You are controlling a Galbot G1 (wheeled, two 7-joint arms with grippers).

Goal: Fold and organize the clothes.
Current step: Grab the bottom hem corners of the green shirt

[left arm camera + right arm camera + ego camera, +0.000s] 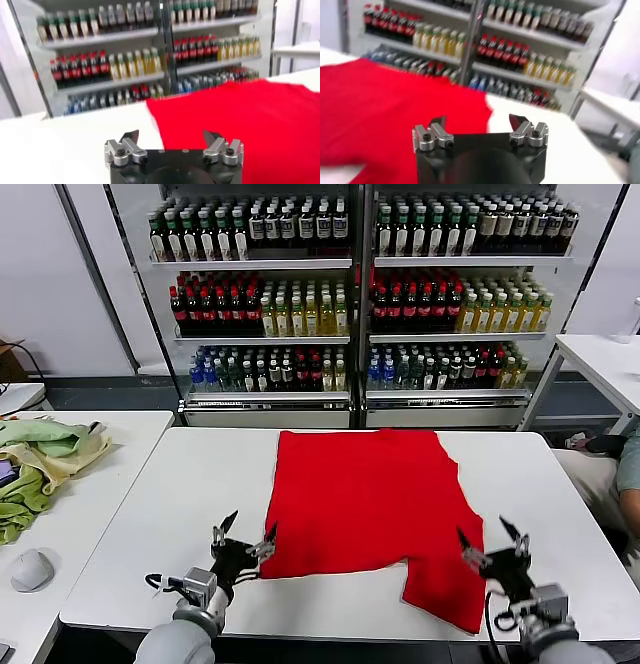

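The clothes are one bright red T-shirt (365,504) lying spread flat on the white table (150,524), with a lower corner reaching toward the front edge on the right. My left gripper (247,529) hovers open at the shirt's front left corner, nothing between its fingers. My right gripper (486,534) stands open at the shirt's front right edge, also empty. In the left wrist view the left gripper (171,136) faces the red T-shirt (240,115). In the right wrist view the right gripper (477,121) has the red T-shirt (380,105) ahead of it to one side.
A pile of pale green and yellow cloths (40,454) and a grey mouse (30,569) lie on a side table at the left. Shelves of bottles (360,294) stand behind. Another white table (610,364) and a seated person (625,474) are at the right.
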